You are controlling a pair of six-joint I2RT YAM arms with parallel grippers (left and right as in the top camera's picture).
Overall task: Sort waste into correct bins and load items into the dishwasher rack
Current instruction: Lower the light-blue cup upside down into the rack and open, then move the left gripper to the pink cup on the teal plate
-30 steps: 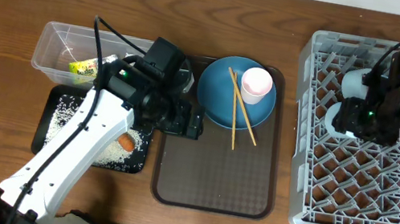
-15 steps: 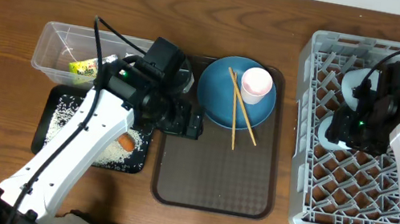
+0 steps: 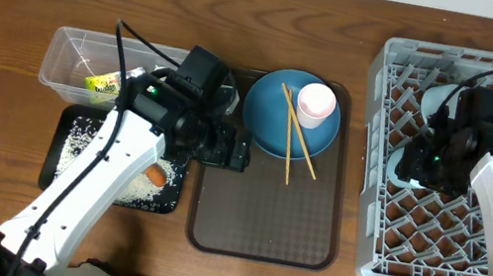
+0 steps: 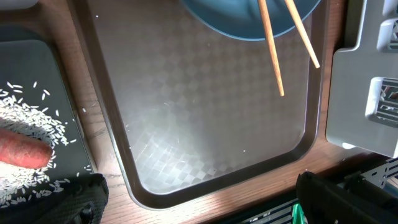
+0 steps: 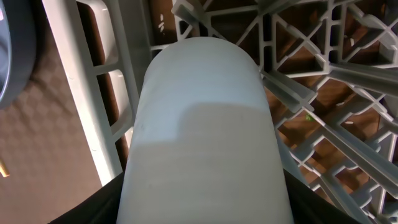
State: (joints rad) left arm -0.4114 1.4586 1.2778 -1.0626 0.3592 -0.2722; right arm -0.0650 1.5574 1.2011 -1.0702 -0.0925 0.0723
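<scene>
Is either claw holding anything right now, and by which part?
Right claw grips the light blue cup across its side wall, over the dishwasher rack. Left claw is open, empty.

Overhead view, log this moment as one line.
right pincer: shut on light blue cup, in dishwasher rack | left pincer: open, over brown tray | blue plate, pink cup, chopsticks: not yet racked

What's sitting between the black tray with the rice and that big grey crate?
In the overhead view, the brown serving tray, its near part bare, fills that stretch; the left gripper hovers at its left edge.
</scene>
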